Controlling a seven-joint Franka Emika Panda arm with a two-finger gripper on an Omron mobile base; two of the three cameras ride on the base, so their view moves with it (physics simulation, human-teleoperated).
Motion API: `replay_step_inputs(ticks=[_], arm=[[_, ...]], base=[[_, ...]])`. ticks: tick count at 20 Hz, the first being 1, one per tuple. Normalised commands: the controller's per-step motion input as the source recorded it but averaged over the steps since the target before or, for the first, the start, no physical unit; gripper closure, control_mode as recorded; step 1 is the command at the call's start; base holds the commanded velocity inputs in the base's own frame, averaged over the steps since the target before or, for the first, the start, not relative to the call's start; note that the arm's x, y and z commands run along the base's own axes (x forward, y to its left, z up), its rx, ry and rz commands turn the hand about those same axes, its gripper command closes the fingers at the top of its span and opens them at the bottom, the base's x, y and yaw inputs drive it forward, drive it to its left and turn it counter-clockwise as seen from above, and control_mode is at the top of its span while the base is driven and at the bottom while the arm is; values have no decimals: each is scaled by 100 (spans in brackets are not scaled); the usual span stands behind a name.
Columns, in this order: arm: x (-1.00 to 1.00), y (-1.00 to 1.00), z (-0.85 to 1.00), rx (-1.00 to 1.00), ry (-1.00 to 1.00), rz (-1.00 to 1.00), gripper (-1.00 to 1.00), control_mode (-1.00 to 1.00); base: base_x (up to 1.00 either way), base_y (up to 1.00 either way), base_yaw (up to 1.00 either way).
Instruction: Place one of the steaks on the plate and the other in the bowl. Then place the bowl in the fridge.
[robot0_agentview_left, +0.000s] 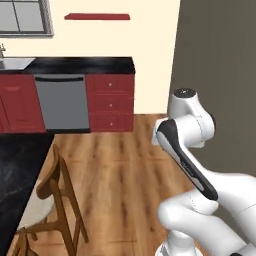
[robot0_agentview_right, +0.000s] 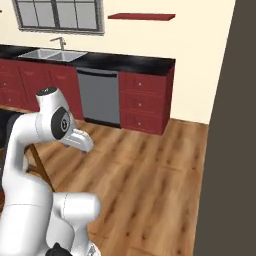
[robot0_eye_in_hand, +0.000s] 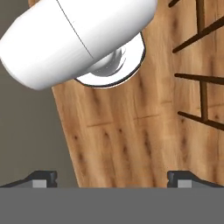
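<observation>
— Over the wooden floor (robot0_agentview_left: 125, 170), what is the arm doing?

— It is folded up on itself, and the gripper (robot0_eye_in_hand: 111, 178) points straight down at the planks. Its two dark fingertips (robot0_eye_in_hand: 41, 177) stand wide apart with nothing between them, so the pincer is open and empty.

— Where are the steaks, the plate and the bowl?

— I cannot tell from here.

— And the fridge?

— A tall dark panel (robot0_agentview_right: 230, 150) rises at the right edge of the floor, just beside the arm. I cannot say whether it belongs to the fridge.

— What else is around?

— A black counter (robot0_agentview_right: 125, 61) runs along the far wall. A sink (robot0_agentview_right: 52, 54) is set in it near the left end, a grey dishwasher (robot0_agentview_left: 62, 102) stands below its front edge, and red drawers (robot0_agentview_left: 110, 102) are just beside that. A wooden chair (robot0_agentview_left: 57, 200) stands at the near left, next to a dark island counter (robot0_agentview_left: 17, 170).
</observation>
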Motion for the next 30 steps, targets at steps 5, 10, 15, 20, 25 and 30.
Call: replay_step_inputs(ticks=[5,10,15,20,25,30], arm=[[0,0,0,0,0,0,-100,100],[0,0,0,0,0,0,-100,100],[0,0,0,0,0,0,-100,100],[0,0,0,0,0,0,-100,100],[0,0,0,0,0,0,-100,100],[0,0,0,0,0,0,-100,100]], base=[[100,-28,51],[100,-23,49],[92,-55,58],[54,-57,72],[47,-97,56],[56,-98,51]])
